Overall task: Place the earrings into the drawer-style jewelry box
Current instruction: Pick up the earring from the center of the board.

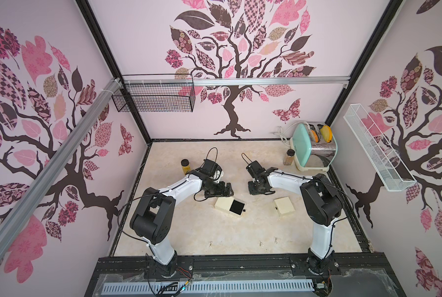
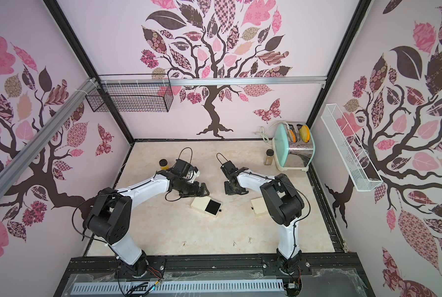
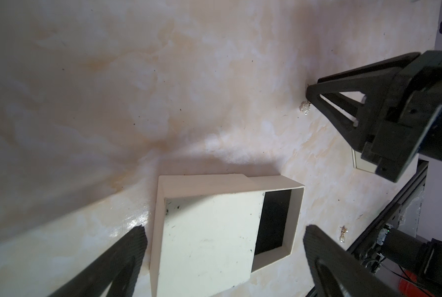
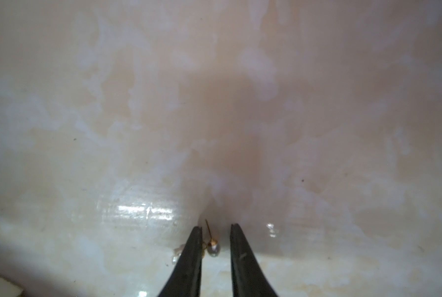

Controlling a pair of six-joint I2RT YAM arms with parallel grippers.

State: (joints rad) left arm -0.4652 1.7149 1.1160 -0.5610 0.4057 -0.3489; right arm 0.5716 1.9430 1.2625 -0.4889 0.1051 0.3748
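The left arm (image 1: 178, 183) rises from its base at the near left, bends at a black elbow and stretches its white forearm to the far right, towards the middle. The left gripper (image 1: 229, 190) tilts downward, its jaws spread wide. The right arm (image 1: 286, 180) mirrors it from the near right, reaching left. The right gripper (image 4: 216, 230) points steeply down, and its fingers (image 4: 193, 257) are drawn near each other with a narrow gap between them.
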